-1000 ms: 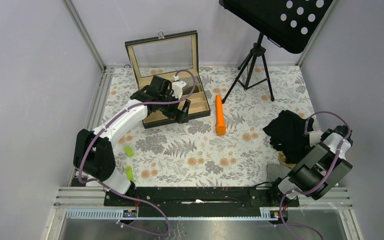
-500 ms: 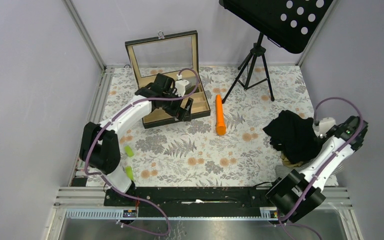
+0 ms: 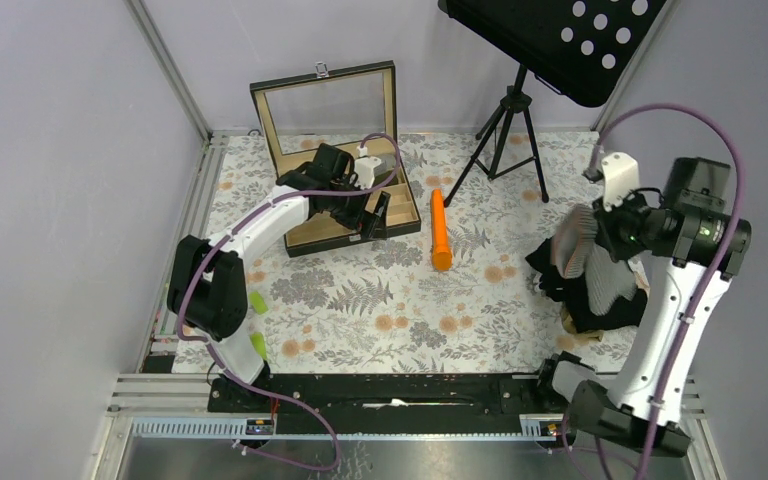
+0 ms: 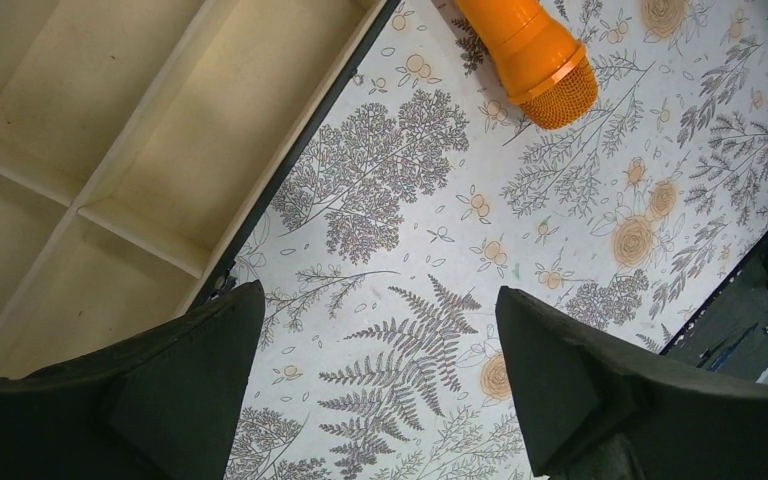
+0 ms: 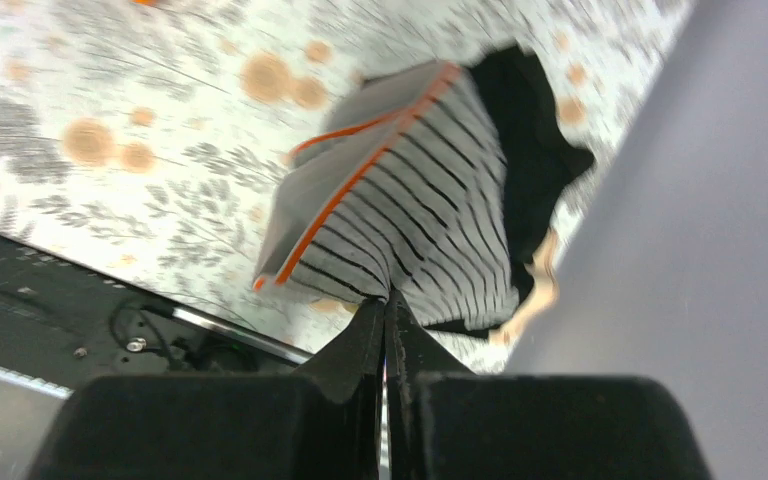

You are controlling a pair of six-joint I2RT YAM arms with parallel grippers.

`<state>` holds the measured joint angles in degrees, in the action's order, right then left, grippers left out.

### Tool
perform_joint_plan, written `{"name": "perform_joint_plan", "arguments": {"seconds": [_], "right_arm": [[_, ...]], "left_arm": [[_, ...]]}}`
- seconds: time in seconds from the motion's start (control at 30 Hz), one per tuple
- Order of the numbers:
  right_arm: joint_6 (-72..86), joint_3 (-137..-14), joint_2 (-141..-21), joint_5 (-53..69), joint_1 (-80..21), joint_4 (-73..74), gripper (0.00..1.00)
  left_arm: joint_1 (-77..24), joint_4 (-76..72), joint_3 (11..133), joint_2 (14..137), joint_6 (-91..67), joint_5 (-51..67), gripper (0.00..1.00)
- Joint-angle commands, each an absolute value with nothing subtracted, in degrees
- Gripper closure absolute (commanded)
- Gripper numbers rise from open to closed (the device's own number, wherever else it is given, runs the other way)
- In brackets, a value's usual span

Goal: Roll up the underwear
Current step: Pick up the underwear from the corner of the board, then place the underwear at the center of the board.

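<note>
Your right hand (image 5: 388, 305) is pinched shut on just an edge of the striped underwear (image 5: 410, 200), hanging above the black pile (image 5: 535, 160) at 3 o'clock. That thin grip could slip, dropping it crumpled onto the pile. Your left hand (image 4: 378, 300) gapes empty by the box (image 4: 210, 110) at 11 o'clock, too far to help.

The light grey soft cloth underwear (image 5: 410, 210), finely pinstriped in dark lines with an orange trim along one hem, hangs clear of the worktop (image 3: 400, 300). It is crumpled and folded on itself, with one edge pinched between the pressed-together fingers (image 5: 360, 340) of the right gripper (image 5: 388, 308). Below it, the plain black cloth underwear (image 3: 600, 312) lies in a rumpled heap near the worktop's right edge, about midway along it.
</note>
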<state>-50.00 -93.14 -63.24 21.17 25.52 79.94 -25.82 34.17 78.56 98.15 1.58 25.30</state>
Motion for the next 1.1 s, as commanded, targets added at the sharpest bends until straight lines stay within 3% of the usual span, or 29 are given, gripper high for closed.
{"name": "perform_joint_plan", "arguments": {"seconds": [0.0, 0.2, 0.43, 0.73, 1.07], "right_arm": [[-39.02, -100.13, -68.2, 28.0, 13.85, 84.87, 1.0], [-35.99, -98.01, -74.05, 24.07, -7.68, 79.55, 1.0], [-34.54, -93.89, -82.96, 27.93, -28.5, 71.34, 1.0], [-35.02, -92.04, -91.56, 35.77, -30.1, 64.32, 1.0], [-37.08, -74.22, -79.87, 35.3, -26.7, 53.65, 1.0]], "left_arm": [[-25.4, 32.06, 80.28, 97.1, 1.92, 25.66, 0.08], [-23.95, 30.23, 75.76, 93.86, 8.59, 18.86, 0.08], [-23.12, 29.87, 69.26, 85.8, 12.32, 16.96, 0.08], [-24.12, 31.3, 62.41, 75.71, 15.03, 24.88, 0.18], [-27.54, 20.27, 62.31, 84.69, 9.82, 35.96, 0.24]]}}
